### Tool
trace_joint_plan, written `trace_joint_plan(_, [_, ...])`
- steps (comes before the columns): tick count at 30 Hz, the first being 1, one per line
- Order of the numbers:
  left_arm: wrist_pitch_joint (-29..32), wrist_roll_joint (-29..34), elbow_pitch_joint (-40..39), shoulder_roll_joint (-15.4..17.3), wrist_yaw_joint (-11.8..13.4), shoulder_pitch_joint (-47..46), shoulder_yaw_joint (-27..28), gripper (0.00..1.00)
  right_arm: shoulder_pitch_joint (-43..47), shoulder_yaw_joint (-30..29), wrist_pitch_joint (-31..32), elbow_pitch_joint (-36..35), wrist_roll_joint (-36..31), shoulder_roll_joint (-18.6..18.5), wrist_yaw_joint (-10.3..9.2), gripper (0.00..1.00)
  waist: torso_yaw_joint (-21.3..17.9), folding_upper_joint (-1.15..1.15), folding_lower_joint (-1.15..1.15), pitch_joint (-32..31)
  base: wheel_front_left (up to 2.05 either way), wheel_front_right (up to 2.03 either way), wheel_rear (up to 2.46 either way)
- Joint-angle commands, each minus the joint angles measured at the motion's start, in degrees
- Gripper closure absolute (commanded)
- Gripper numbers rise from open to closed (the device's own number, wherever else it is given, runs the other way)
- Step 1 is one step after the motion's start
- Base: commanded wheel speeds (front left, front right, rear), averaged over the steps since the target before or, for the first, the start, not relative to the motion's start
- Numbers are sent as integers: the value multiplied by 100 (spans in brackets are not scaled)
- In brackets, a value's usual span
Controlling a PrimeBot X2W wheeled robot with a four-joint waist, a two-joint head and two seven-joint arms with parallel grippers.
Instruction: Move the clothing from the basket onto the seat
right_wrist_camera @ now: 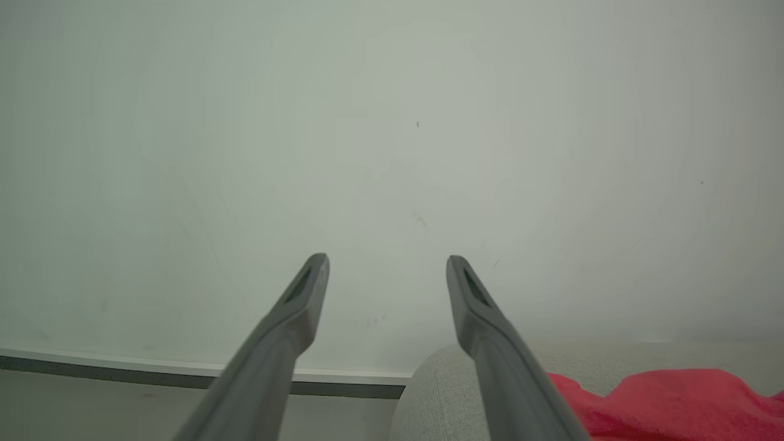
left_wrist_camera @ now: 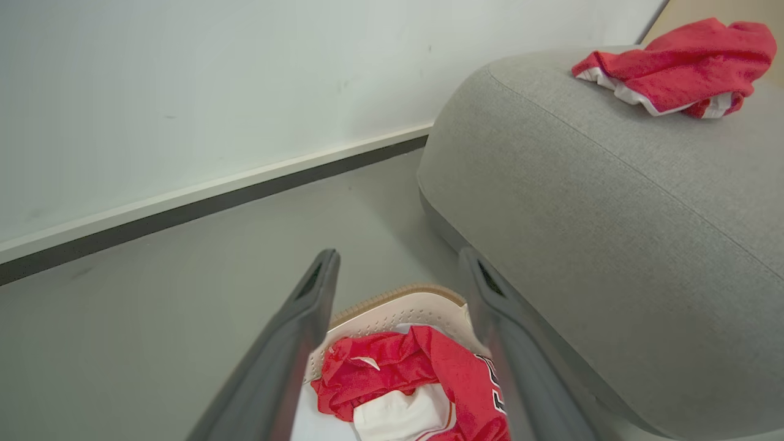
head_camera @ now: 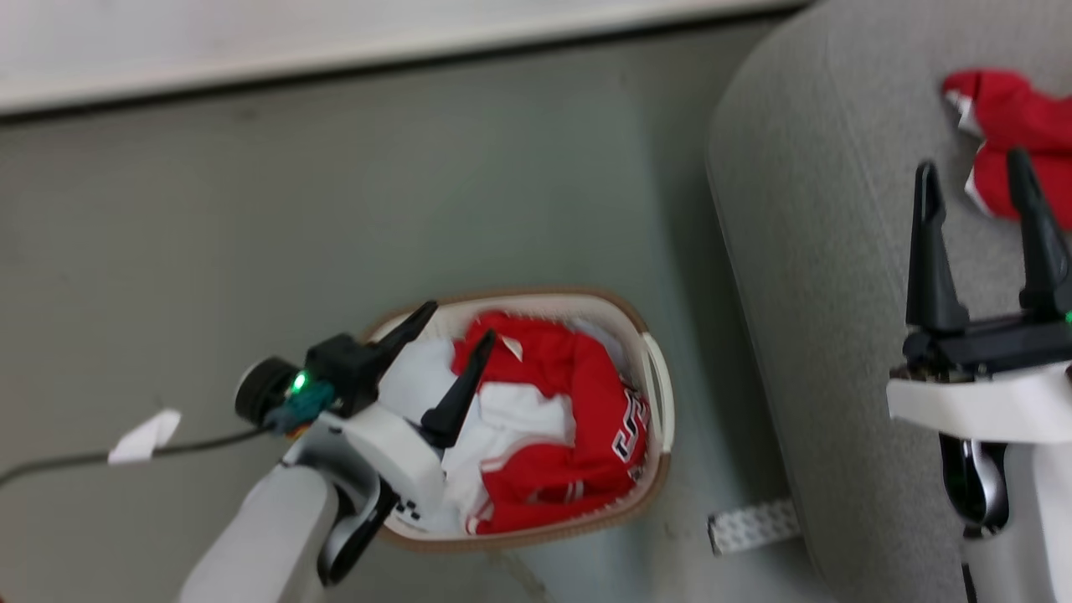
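Because the jersey lies bunched in the basket, the left gripper is the one at work: it hangs over the basket's left end, fingers nearly level, pointing out past the red folds. Its jaws stand wide apart and hold nothing. One finger crosses over the basket's rim, and the other passes over the spot where red meets the white cloth. I cannot tell whether either tip touches fabric. The left wrist view looks between the same spread fingers at the jersey, with its small white label turned up. That suggests the arm has yet to tip down to the raised red ridge, the easiest fold to pinch.

The sofa stands just beside the basket, on the robot's right, so the carry should be short. A red cloth with white trim already lies crumpled on the sofa, well apart from the basket. By my reading, one piece of the load is already placed and the jersey is what remains.

The right gripper is also well apart from the basket, over the sofa and near that red cloth. Its jaws are spread and empty, as the right wrist view confirms. It is on the move there, yet stays out of the left arm's way.

The jersey is soft and tangled with the white cloth. A shallow pinch could slip off, and a deep one could drag the white cloth along.
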Motion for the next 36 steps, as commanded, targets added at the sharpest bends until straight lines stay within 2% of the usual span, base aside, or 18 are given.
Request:
trace_joint_plan(1, [192,-33,63,172,-7,-321,-212,0,-296,87,-16,-89,113,1,-12,0,-516,0,-2,1122,0,0,0])
trace_joint_plan(9, [1110,-17,407,532,-5,-1207,-1070,0,-1030,258,-10,-385,398,1,-12,0,-763,0,-2,2267,0,0,0])
trace_joint_plan(16, [1385,-249,541,594,-5,-1654,-1374,0,-1376,238,-10,-522,509,1,-12,0,-889,0,-2,2828,0,0,0])
trace_joint_plan(28, [1734,-656,260,714,-5,-2010,-1584,0,-1637,326,-10,-617,697,1,-13,0,-1061,0,-2,3319,0,0,0])
trace_joint_plan(36, [1974,-620,99,804,-5,-2173,-1741,0,-1657,431,-10,-659,819,1,-13,0,-1173,0,-2,3559,0,0,0])
